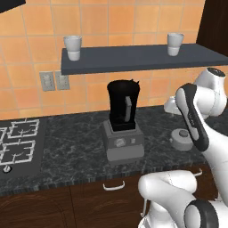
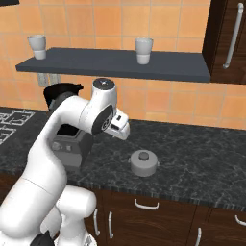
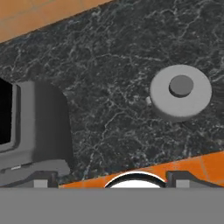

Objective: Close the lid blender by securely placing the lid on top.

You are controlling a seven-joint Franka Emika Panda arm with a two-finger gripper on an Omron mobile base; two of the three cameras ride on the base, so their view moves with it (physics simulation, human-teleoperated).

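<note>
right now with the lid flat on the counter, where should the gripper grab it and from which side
Probably the small raised knob at the centre of the lid, from straight above. The lid lies flat and knob-up on the dark counter, apart from the blender; its low, wide rim looks harder to pinch.

Rendered kitchen, dark marble counter [image 1: 75, 138], stove burners [image 1: 18, 142], orange tiled wall [image 2: 158, 24], wooden cabinets [image 2: 226, 33]

Lid [image 3: 180, 92] flat on dark counter [image 3: 113, 78], knob up; blender [image 3: 33, 127] base at left, apart.
</note>
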